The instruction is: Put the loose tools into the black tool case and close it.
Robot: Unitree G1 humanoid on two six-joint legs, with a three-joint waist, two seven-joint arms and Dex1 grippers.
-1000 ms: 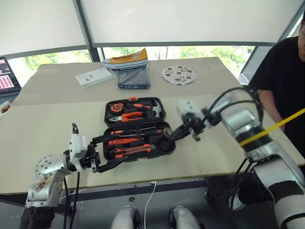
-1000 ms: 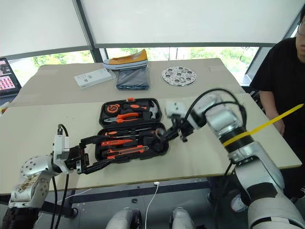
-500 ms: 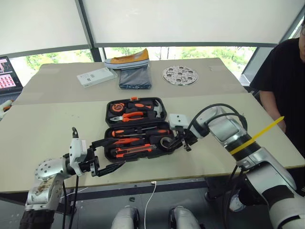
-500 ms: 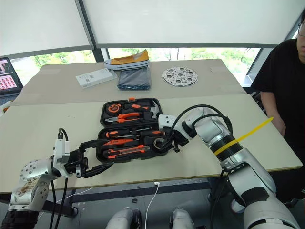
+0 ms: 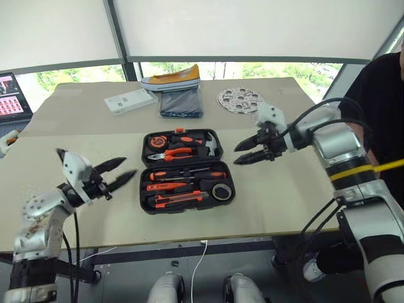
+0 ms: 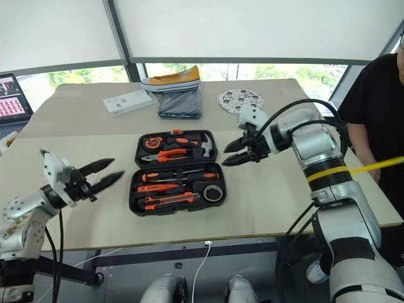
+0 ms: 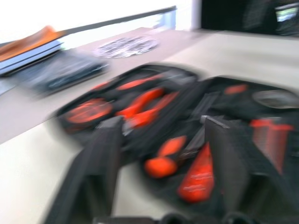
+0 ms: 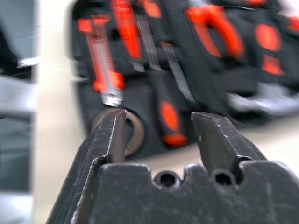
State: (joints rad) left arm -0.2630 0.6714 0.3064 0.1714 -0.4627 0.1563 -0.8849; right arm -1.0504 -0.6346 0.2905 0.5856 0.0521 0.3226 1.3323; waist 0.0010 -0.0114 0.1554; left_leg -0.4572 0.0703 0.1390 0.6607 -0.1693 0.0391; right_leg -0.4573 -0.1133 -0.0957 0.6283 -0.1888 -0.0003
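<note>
Our left tool (image 5: 117, 172) hangs with its two black fingers parted, nothing between them, over bare desk (image 5: 278, 196) to the left of the black tool case (image 5: 187, 170). Our right tool (image 5: 247, 151) is likewise spread and empty, raised just right of the case's far half, touching nothing.

From the head views we see the case lying open and flat in the middle of the desk, with two halves. The far half carries the pliers (image 5: 173, 151), the hammer (image 5: 208, 144) and the round tape measure (image 5: 155, 141). The near half holds the loose tools (image 5: 183, 185) in their slots: we count about three long orange-and-black handles lying crosswise, and one small grey-tan tape roll (image 5: 221, 191) at its right end.

The right wrist view adds a closer look at that near half: between our own fingers (image 8: 110, 140) we see the tape roll beside the end of the utility knife (image 8: 103, 58). The left wrist view looks across both halves from the left, though it is too smeared for counting.

Farther off on the desk lie one white box (image 5: 129, 100), one dark folded cloth (image 5: 180, 103) with a yellow-and-grey shoe (image 5: 170, 78) behind it, and one round perforated plate (image 5: 239, 100). A person in black (image 5: 379, 107) stands at the right edge.
</note>
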